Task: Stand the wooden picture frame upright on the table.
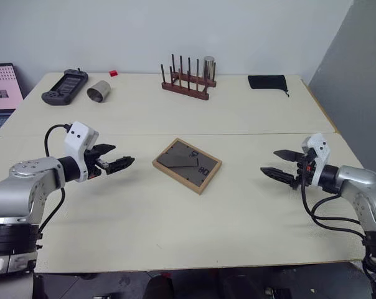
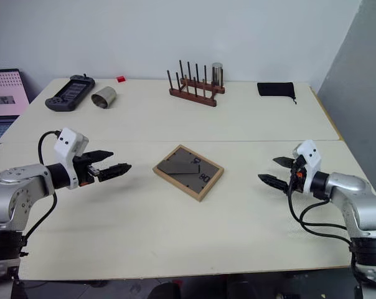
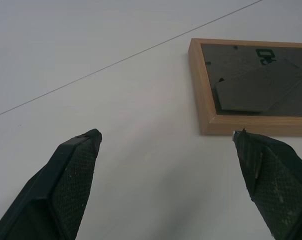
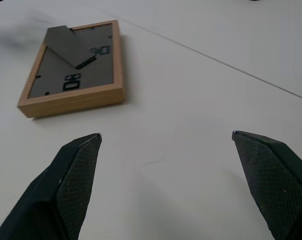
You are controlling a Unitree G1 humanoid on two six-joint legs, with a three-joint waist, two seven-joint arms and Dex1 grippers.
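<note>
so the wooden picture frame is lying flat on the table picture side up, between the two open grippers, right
Not quite. The wooden picture frame lies flat on the table between the open left gripper and right gripper, but back side up: the right wrist view shows the grey backing board and its leg.

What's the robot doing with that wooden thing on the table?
Nothing is being held yet. The wooden picture frame lies flat on the table, grey back facing up with its leg folded flat. The left gripper and right gripper hover open on either side of it, apart from it.
</note>
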